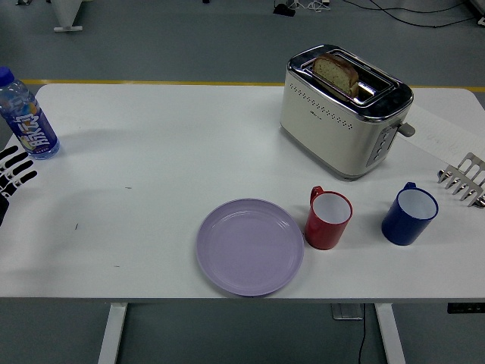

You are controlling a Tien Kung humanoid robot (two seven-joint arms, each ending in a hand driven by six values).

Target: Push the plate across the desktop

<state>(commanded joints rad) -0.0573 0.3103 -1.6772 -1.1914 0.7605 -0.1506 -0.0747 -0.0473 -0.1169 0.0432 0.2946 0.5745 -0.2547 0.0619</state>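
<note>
Round glossy lilac plate (pixel 250 246) lies untouched; left hand (pixel 14 173) fingers spread, empty.

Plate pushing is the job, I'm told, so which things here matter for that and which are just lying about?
For the job:
plate, near the table's front edge
left robot hand, at the left edge, fingers spread, holding nothing

Lying about:
red mug, right beside the plate
blue mug
toaster with bread
bottle
metal rack
</note>
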